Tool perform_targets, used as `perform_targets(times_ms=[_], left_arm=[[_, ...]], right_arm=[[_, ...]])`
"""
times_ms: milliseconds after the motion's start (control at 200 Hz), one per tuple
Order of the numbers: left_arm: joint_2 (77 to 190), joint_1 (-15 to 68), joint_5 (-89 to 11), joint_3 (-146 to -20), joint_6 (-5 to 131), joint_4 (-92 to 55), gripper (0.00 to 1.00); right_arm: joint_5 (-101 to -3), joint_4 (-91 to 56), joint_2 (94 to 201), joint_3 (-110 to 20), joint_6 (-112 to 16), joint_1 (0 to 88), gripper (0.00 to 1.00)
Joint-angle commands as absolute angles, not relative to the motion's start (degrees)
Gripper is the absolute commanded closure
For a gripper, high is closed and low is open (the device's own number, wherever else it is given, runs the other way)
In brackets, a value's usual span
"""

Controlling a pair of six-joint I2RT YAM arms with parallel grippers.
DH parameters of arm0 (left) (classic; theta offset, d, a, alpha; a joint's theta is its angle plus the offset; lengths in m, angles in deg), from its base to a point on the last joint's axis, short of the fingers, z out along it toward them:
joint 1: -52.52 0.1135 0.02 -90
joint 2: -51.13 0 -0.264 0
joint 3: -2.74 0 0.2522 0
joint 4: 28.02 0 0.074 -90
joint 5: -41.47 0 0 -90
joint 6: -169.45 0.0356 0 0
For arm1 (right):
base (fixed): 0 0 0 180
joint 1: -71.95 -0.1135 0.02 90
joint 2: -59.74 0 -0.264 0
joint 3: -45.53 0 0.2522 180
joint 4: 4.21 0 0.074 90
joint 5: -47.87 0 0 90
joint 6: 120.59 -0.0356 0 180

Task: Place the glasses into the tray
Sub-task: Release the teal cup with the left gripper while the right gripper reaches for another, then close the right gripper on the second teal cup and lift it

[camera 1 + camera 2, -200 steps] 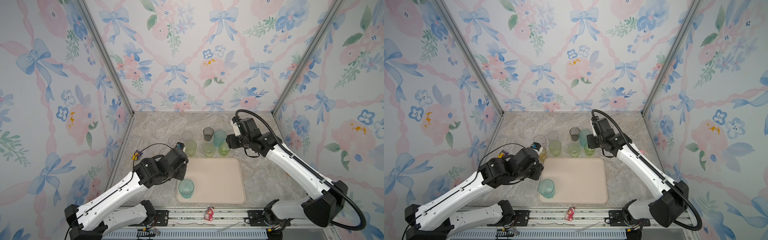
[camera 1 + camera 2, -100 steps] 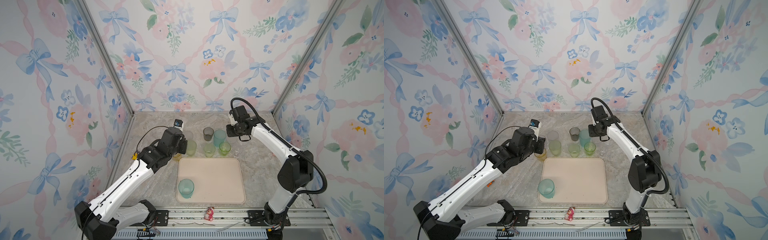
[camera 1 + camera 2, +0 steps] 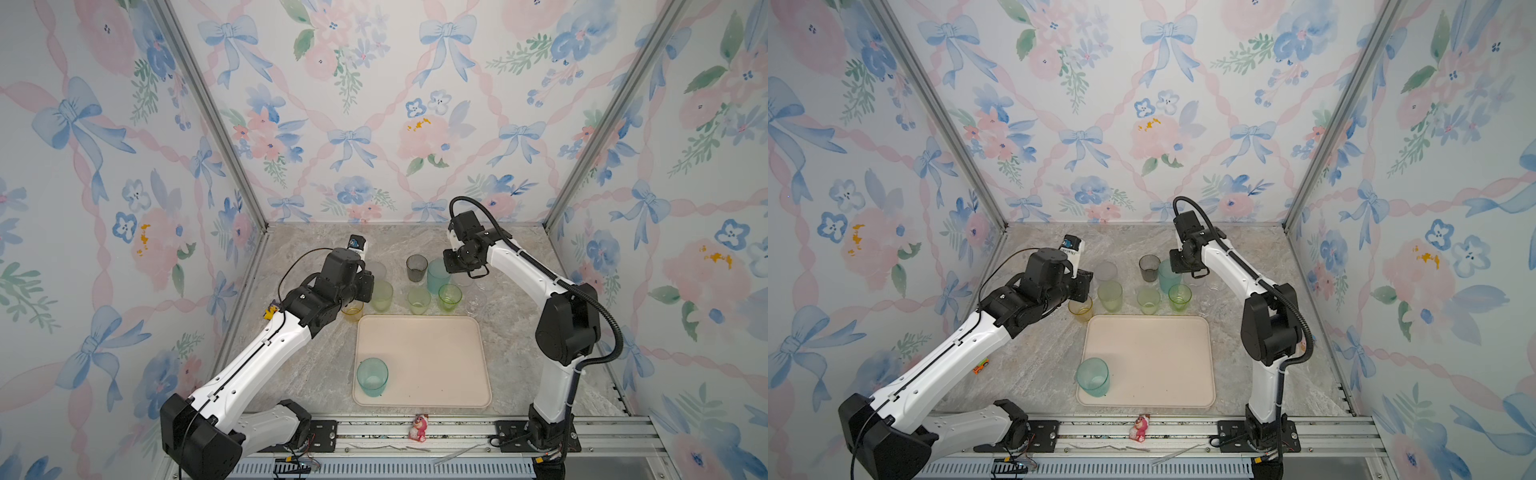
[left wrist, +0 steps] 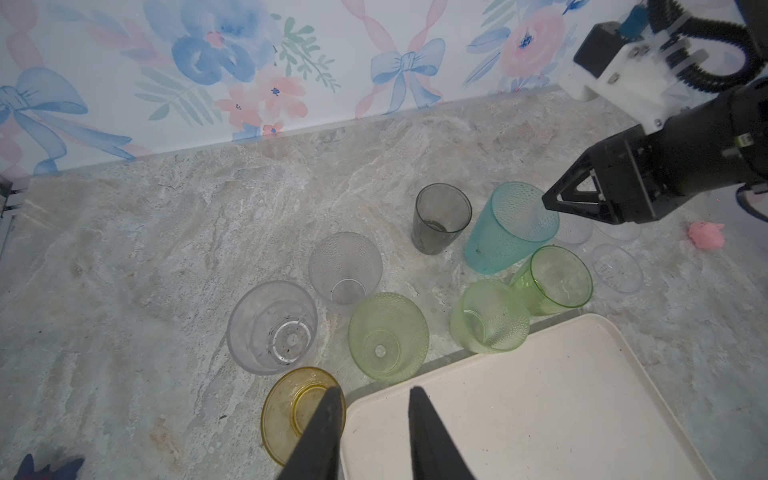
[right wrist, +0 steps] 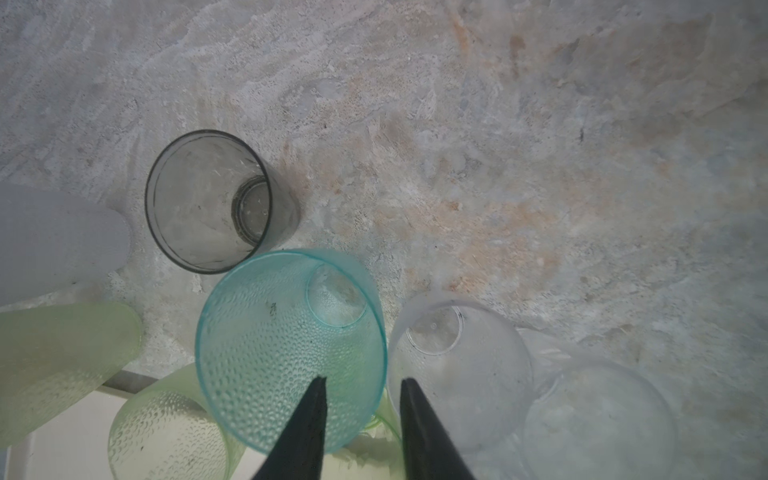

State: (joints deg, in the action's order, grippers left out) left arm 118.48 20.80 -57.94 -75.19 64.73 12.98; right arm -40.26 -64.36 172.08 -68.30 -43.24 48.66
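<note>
Room is widest on the tray (image 3: 436, 365) itself. It is cream, flat and round-cornered with a low rim, its floor bare but for one teal glass (image 3: 372, 376) at the 7 o'clock corner. Desk (image 3: 324, 365) lies open at the tray's 9 and 3 o'clock sides, and behind the cluster toward 12. The other glasses crowd the desk just past the tray's 12 o'clock rim, from 10 to 1 o'clock. Two green glasses (image 4: 388, 336) sit almost against that rim.

Counted: two teal, three green, one yellow glass (image 3: 352, 311), one grey glass (image 3: 417, 268) and about five clear, those at 1 o'clock too faint to separate surely. All are small translucent tumblers; the teal and green ones have dimpled walls.

Right tool (image 5: 361, 380) stands part-spread astride the second teal glass (image 5: 286, 349), one finger inside the rim and one outside, beside a clear glass (image 5: 457, 365); no pinch shows. Left tool (image 4: 374, 399) is part-spread, holding nothing, by the tray's 10 o'clock corner beside the yellow glass.
</note>
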Motion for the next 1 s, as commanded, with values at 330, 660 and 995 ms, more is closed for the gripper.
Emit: perform_targets(times_ms=[330, 660, 995], left_arm=[[119.8, 23.1, -54.7, -74.7, 67.2, 12.3, 0.70], [120.5, 23.9, -54.0, -74.7, 67.8, 12.3, 0.71], [120.5, 24.1, -53.0, -74.2, 67.8, 12.3, 0.72]], right_arm=[[-40.2, -66.9, 177.5, -73.6, -42.6, 49.6, 0.74], [-39.3, -67.1, 178.6, -73.8, -41.7, 49.7, 0.86], [-37.2, -66.7, 177.1, -72.3, -40.7, 49.7, 0.96]])
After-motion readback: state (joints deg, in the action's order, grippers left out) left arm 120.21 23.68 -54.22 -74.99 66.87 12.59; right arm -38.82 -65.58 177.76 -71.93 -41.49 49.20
